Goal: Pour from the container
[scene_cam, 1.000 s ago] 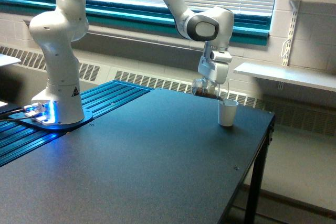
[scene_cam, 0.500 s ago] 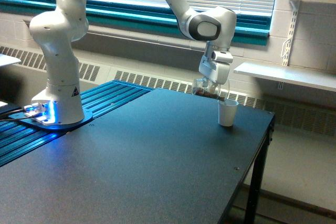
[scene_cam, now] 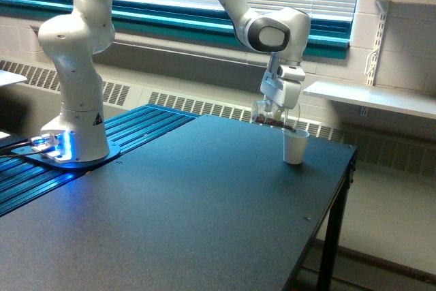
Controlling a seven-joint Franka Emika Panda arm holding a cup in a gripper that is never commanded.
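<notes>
Robot base [scene_cam: 73,138] at left of frame on dark surface [scene_cam: 177,202]. Right of centre, claw [scene_cam: 274,108] clamped on clear plastic cup [scene_cam: 269,115], tipped on its side, brown bits inside, its mouth just above white paper cup [scene_cam: 294,146] standing on surface.

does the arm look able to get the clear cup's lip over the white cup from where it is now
Probably yes. The gripper holds the clear cup tilted, its lip already near the white cup rim, with nothing between them on the table.
</notes>
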